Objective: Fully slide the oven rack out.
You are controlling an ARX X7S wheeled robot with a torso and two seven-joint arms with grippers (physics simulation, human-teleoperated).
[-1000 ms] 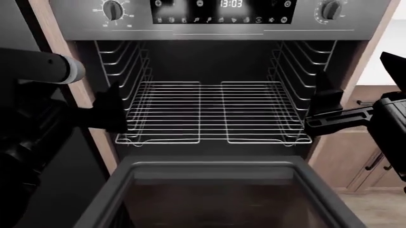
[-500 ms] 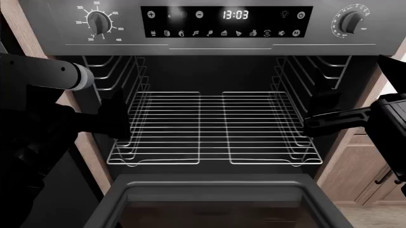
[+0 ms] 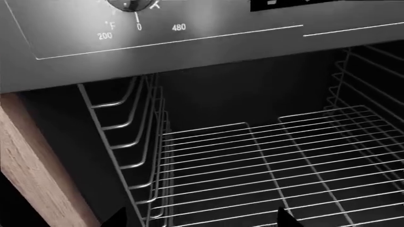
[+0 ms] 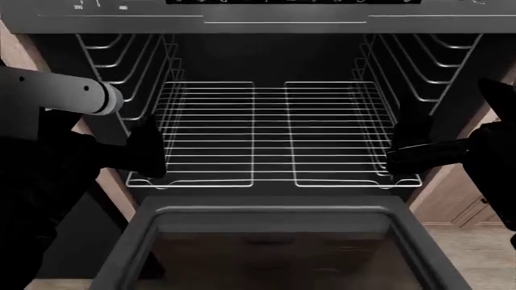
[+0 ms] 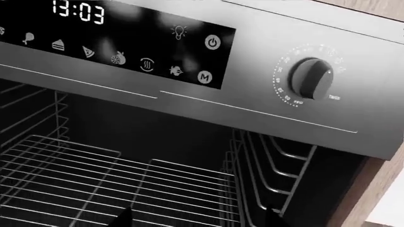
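Observation:
The oven rack (image 4: 270,136), a flat grid of thin silver wires, lies level in the open oven with its front edge near the cavity mouth. My left gripper (image 4: 149,150) is at the rack's front left side and my right gripper (image 4: 407,151) at its front right side. In the left wrist view the gripper (image 3: 200,219) is open, with dark fingertips (image 3: 285,219) wide apart and the rack's (image 3: 271,165) left edge wires between them. In the right wrist view the gripper (image 5: 197,219) is also open over the rack's (image 5: 126,184) right part.
The dark glass-panelled oven door (image 4: 270,214) hangs open and flat below the rack. Curved grey wire side guides (image 4: 133,60) line both cavity walls. The control panel (image 5: 252,94) with clock and knob (image 5: 309,78) sits above. Wooden cabinet sides (image 3: 38,165) flank the oven.
The head view has shifted downward, so the control panel has nearly left the frame. Both grippers stay at the rack's front sides, and the rack's front edge still sits just behind the door.

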